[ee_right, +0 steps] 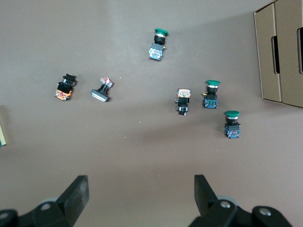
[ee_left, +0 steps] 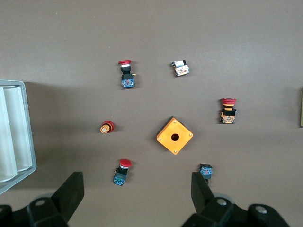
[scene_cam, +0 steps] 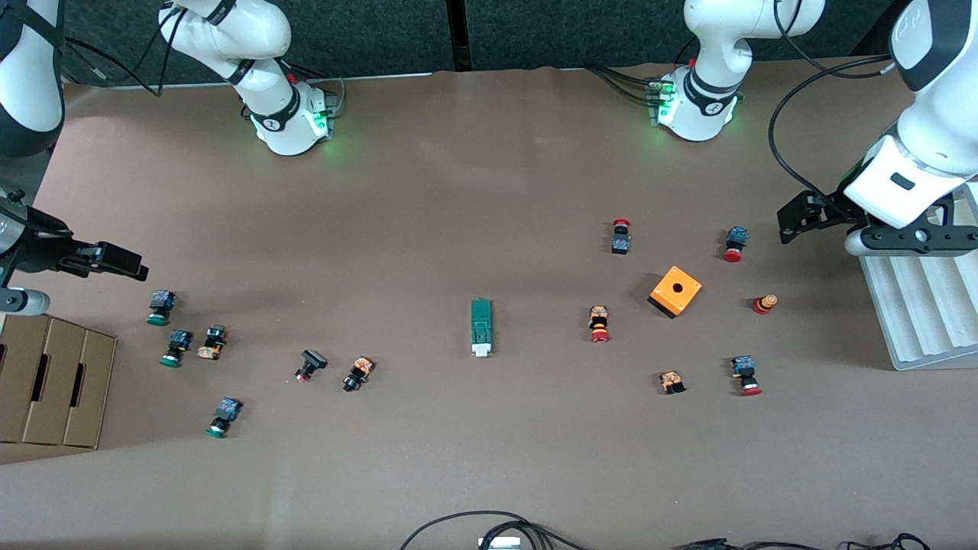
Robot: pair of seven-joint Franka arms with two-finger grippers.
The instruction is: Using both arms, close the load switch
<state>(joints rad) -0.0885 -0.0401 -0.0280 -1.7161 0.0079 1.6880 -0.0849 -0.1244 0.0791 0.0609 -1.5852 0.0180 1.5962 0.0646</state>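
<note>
Fingers spread wide on the right gripper (scene_cam: 114, 261), nothing between them, hovering up off the table at the right arm's end, just above the cardboard box (scene_cam: 53, 382). Below it, green-capped push buttons (scene_cam: 160, 307) scattered on the brown table (scene_cam: 458, 191), with a couple of black-bodied ones lying nearer the middle. Dead centre: load switch (scene_cam: 481, 327), green body lengthwise, white lever piece at the end nearer the front camera, lying flat, well apart from both grippers, touched by neither. Onward toward the left arm's end: red-capped push buttons (scene_cam: 599, 324) ringed around the orange box (scene_cam: 675, 291), round hole facing up. Last, left gripper (scene_cam: 798, 218), fingers (ee_left: 71, 191) likewise parted and empty, hanging beside the white ribbed tray (scene_cam: 917, 305).
</note>
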